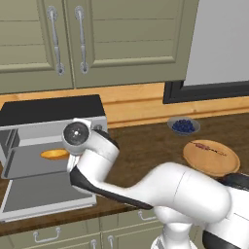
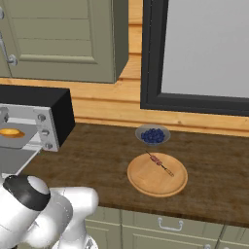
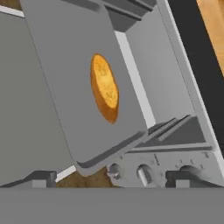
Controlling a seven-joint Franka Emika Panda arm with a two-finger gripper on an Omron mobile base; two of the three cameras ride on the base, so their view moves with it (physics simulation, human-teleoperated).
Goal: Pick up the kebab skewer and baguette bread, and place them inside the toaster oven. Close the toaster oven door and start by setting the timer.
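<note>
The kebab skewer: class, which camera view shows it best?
The right base view: the kebab skewer lies in plain sight across the wooden plate, its meat chunks visible. The left base view shows it only as a thin dark streak on that plate.

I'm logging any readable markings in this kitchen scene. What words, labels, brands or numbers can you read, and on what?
No text can be read.
Toaster oven: faint marks around the knobs on its panel, too small and blurred to read.
Wooden plate, bowl of blueberries, cabinets: no lettering seen.
</note>
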